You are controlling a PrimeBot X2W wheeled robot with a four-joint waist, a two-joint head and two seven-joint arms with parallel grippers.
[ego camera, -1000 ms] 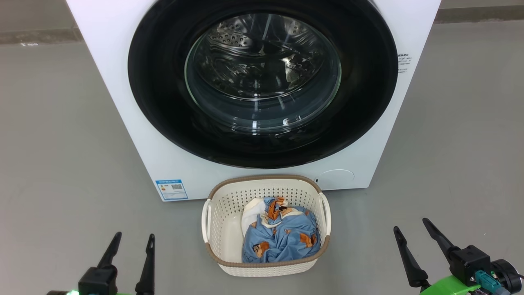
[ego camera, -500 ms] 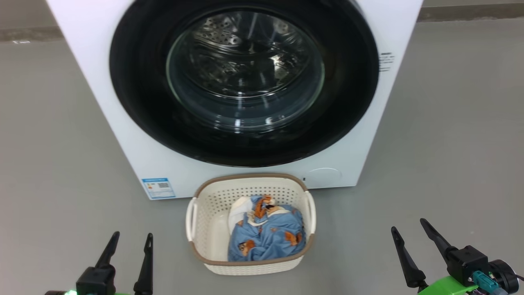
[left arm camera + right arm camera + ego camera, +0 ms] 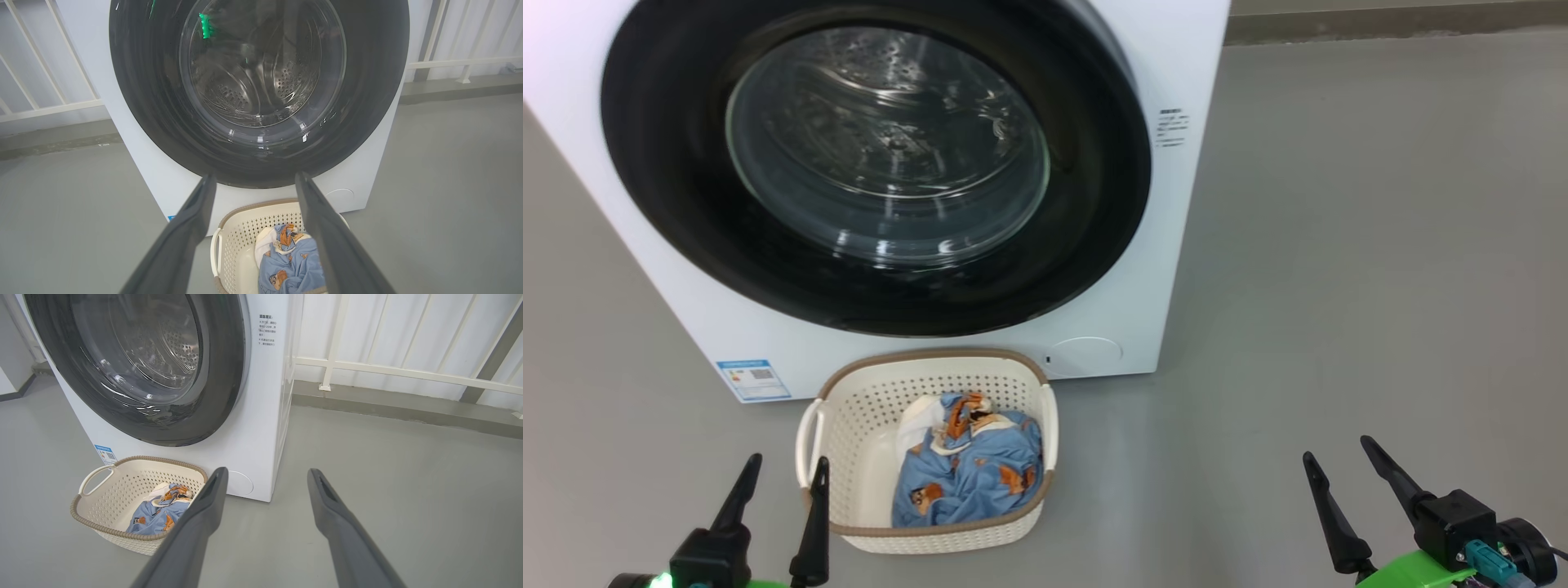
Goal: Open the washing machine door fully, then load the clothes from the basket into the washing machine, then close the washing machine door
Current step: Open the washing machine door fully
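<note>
The white washing machine [image 3: 1168, 245] stands at the upper left of the head view, its round black-rimmed door [image 3: 1094, 204] slightly ajar. On the floor before it sits the cream basket [image 3: 849, 425] holding light blue clothes [image 3: 972, 474] with orange animal prints. My left gripper [image 3: 784, 469] is open at the lower left, just left of the basket's near corner. My right gripper [image 3: 1339, 457] is open at the lower right over bare floor. The left wrist view shows the door [image 3: 367, 122], basket [image 3: 241, 232] and clothes [image 3: 290, 265] between my fingers. The right wrist view has the basket [image 3: 106, 490] at left.
Grey floor [image 3: 1339, 286] stretches to the machine's right. A white railing [image 3: 388, 371] and wall run behind the machine. A blue label sticker [image 3: 753, 379] and a round service flap [image 3: 1085, 356] sit low on the machine's front.
The whole head view has shifted: the machine and basket now sit further left in it, so the camera turned right. Both grippers keep their places and stay open.
</note>
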